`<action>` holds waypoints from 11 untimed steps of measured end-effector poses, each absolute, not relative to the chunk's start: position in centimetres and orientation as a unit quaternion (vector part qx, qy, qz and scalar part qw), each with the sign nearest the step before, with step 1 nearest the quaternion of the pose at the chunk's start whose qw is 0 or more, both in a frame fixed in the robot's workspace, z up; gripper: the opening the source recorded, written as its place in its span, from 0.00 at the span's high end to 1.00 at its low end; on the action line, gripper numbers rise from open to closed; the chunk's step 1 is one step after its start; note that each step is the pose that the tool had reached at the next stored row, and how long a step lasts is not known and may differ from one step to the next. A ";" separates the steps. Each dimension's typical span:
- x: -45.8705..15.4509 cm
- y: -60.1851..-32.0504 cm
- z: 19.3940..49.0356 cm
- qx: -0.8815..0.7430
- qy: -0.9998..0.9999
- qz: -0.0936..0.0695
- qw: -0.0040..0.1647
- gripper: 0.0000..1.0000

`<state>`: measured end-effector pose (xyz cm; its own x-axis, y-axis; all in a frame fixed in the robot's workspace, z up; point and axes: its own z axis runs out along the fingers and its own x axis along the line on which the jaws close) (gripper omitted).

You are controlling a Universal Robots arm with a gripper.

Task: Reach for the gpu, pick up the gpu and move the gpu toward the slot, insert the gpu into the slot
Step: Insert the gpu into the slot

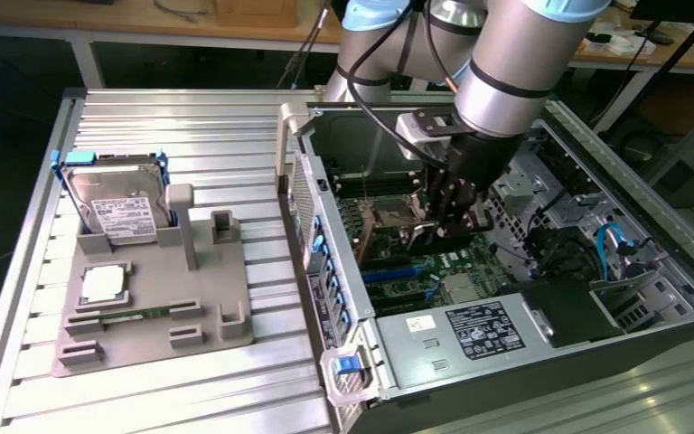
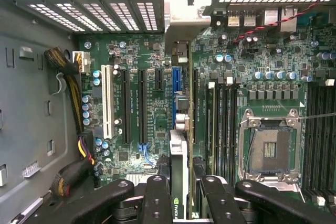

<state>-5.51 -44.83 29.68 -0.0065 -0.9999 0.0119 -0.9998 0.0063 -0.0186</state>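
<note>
**Gpu [image 2: 178, 142] held over the slot [image 2: 174, 85], inside the case [image 1: 504, 334]**

Exterior view: the arm reaches down into the open case, and the gripper [image 1: 446, 226] hangs low over the green motherboard [image 1: 378, 221]. The blue slot [image 1: 398, 271] lies just beside the fingers, toward the case's near end.

Wrist view: the gripper [image 2: 184, 182] is closed narrow on the gpu, with a dark finger [image 2: 157, 198] on either side of it. The card shows edge-on, thin and upright, with a green logo near the grip. It runs in line with the blue slot and covers the slot's nearer end. Cannot tell whether its edge touches the slot or is seated in it.

The processor socket [image 2: 270, 148] sits well off to one side. Outside the case, at the exterior view's left, a hard drive [image 1: 118, 212] stands propped on a grey fixture [image 1: 202, 298].
</note>
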 end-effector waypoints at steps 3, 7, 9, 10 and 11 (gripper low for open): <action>-5.8 -44.8 29.7 -0.705 0.709 -0.011 0.002 0.73; -6.0 -44.8 29.6 -0.705 0.709 -0.011 0.002 0.73; -6.2 -44.9 29.6 -0.705 0.709 -0.011 0.002 0.73; -6.3 -44.9 29.6 -0.705 0.709 -0.011 0.002 0.73; -6.3 -44.9 29.6 -0.705 0.709 -0.011 0.002 0.73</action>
<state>-6.32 -44.86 29.61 -0.0065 -0.9999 0.0120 -0.9998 0.0062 -0.0185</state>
